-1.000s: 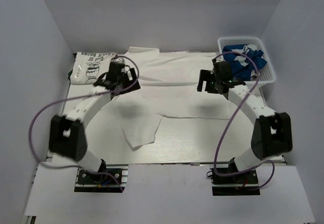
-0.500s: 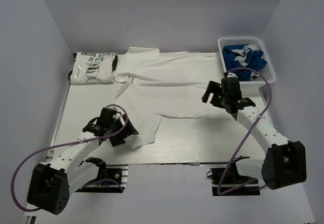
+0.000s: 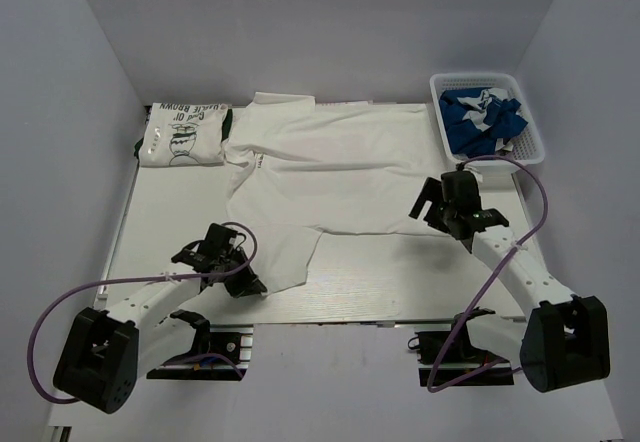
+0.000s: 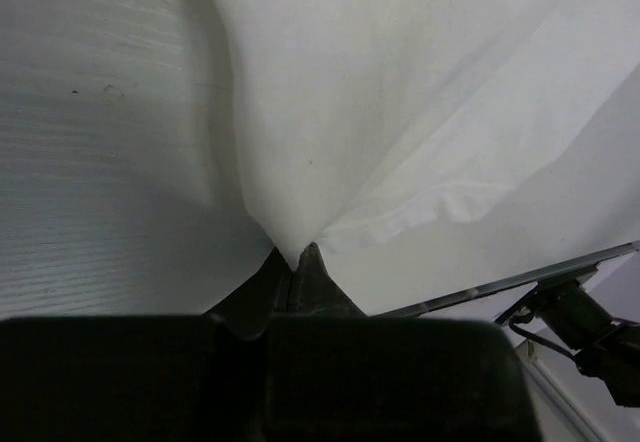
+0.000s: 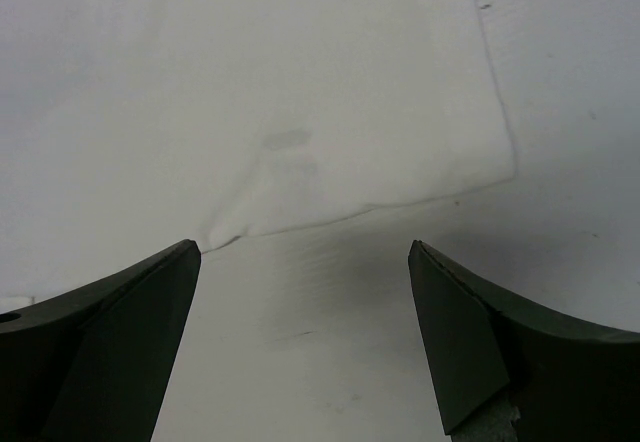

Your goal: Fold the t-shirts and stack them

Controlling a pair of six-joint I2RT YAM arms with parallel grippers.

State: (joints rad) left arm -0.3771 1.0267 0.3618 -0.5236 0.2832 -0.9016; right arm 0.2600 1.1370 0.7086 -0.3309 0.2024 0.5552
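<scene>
A large white t-shirt [image 3: 330,167] lies spread on the table, with a flap reaching toward the near edge. My left gripper [image 3: 250,283] is at that flap's near corner. In the left wrist view the left gripper [image 4: 297,260] is shut on the pointed corner of the white cloth [image 4: 400,102]. My right gripper [image 3: 438,214] hovers at the shirt's near right hem. In the right wrist view the right gripper [image 5: 303,254] stands open over bare table, with the hem [image 5: 330,132] just ahead of it. A folded white t-shirt with black print [image 3: 183,134] lies at the back left. A blue t-shirt [image 3: 482,117] fills the basket.
The white mesh basket [image 3: 530,152] stands at the back right corner. White walls close in the table on three sides. The table's near edge and metal frame [image 4: 520,282] run just past the left gripper. Purple cables loop from both arms.
My left arm has swung from the back left to the near flap and shut on its corner. The right arm has drawn back toward the near hem, still open.
</scene>
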